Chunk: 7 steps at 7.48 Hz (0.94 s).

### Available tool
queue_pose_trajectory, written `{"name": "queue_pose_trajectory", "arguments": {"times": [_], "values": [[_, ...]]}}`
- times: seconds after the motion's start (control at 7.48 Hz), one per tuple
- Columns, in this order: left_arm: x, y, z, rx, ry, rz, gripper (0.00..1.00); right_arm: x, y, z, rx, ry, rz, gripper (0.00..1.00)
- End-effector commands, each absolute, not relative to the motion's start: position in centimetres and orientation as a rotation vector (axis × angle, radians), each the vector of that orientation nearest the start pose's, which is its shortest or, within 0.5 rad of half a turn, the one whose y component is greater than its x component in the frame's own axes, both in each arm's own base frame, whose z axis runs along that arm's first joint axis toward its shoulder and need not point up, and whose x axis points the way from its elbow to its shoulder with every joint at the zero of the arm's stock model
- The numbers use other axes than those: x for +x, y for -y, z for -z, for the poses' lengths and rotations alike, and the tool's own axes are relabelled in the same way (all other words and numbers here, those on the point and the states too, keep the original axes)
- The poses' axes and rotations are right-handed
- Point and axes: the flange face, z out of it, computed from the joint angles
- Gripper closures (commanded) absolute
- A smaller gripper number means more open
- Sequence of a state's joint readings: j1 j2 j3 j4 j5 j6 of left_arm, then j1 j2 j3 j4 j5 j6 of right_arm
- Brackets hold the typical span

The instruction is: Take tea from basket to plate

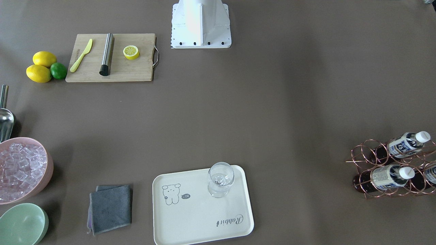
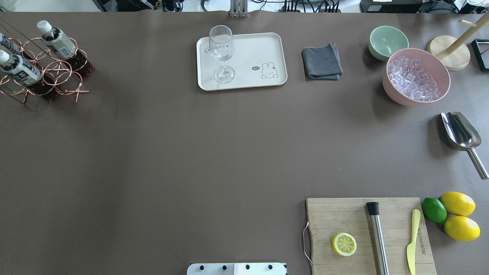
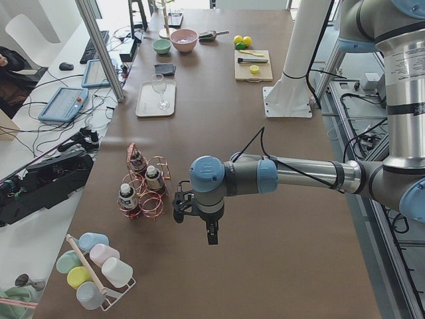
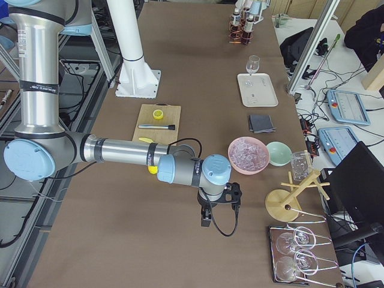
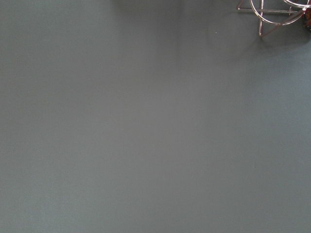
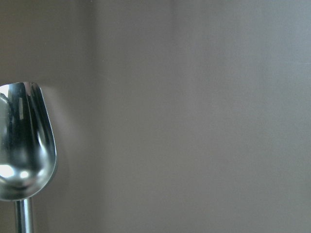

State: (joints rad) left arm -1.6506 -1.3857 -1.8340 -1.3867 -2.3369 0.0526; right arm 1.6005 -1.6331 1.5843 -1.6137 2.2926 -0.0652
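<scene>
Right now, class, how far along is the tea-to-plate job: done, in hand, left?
Done: nothing; all three tea bottles sit in the basket. In hand: nothing visibly held; the left end effector hangs near the basket. Left: everything; the plate holds only a wine glass.

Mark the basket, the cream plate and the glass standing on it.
basket [image 2: 57, 71]: overhead view, on the crossed wires between its rings.
plate [image 2: 254, 49]: overhead view, on the bare surface beside the glass.
glass [image 2: 221, 44]: overhead view, on its bowl.

Copper wire basket [image 1: 361, 153], cream plate [image 1: 197, 217], dark brown tea [image 1: 388, 177].
</scene>
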Motion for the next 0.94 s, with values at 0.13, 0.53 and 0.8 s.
{"name": "queue_pose_trajectory", "arguments": {"times": [0.13,0.53,0.8], "values": [[-9.6,39.4,-63.3,-0.052,-0.770,0.066,0.01,8.1,45.5,-69.2,-0.061,0.725,-0.005,0.00],[-9.6,39.4,-63.6,-0.059,-0.769,0.074,0.01,8.2,45.4,-69.3,-0.061,0.724,-0.006,0.00],[-9.7,39.4,-63.6,-0.060,-0.770,0.080,0.01,8.2,45.4,-69.3,-0.062,0.724,-0.005,0.00]]}}
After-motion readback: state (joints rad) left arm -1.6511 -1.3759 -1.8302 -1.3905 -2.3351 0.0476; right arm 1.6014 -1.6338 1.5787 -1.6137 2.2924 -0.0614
